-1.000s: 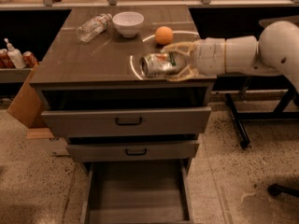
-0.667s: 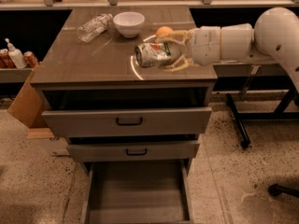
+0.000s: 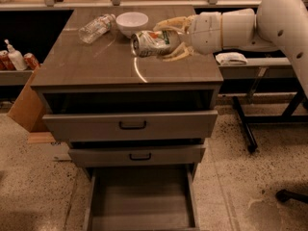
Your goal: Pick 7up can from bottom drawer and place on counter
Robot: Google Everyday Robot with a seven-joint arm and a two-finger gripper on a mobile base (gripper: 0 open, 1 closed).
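My gripper (image 3: 166,38) is shut on the 7up can (image 3: 153,43), a silvery can with green and red marks, held on its side. It hangs just above the middle-right of the counter (image 3: 96,64), next to the white bowl. The white arm reaches in from the right. The bottom drawer (image 3: 139,201) is pulled open below, and its plain grey floor shows nothing in it.
A white bowl (image 3: 132,23) and a clear plastic bottle (image 3: 96,28) lie at the back of the counter. Two upper drawers with black handles (image 3: 132,125) are closed. Red cans and a white bottle (image 3: 14,57) stand on a shelf at left. A bench frame stands at right.
The gripper has carried the 7up can leftward and further over the counter, toward the white bowl. The orange ball seen earlier is now hidden behind the gripper.
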